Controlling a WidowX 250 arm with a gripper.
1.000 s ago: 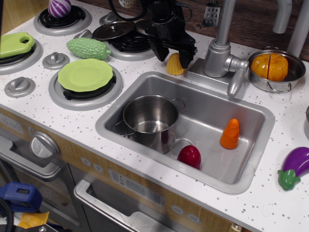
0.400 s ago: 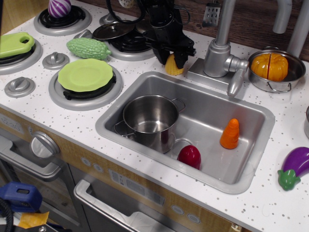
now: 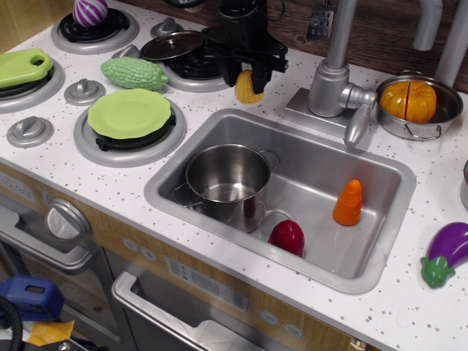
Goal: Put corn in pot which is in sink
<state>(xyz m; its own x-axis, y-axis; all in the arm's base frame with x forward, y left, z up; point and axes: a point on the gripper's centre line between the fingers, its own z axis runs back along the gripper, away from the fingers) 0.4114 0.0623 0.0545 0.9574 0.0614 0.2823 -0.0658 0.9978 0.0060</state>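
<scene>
The empty steel pot [image 3: 227,181] waits at the sink's [image 3: 380,259] left end, lower centre of frame. Beyond it, top centre, the gripper [image 3: 249,77] has its fingers clamped on the corn [image 3: 247,88], now carried left and lifted off the worktop [image 3: 58,164]. A shallow pinch could drop it short.

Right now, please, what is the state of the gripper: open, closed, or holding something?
Gripper: closed on the corn, which looks lifted just off the countertop.
</scene>
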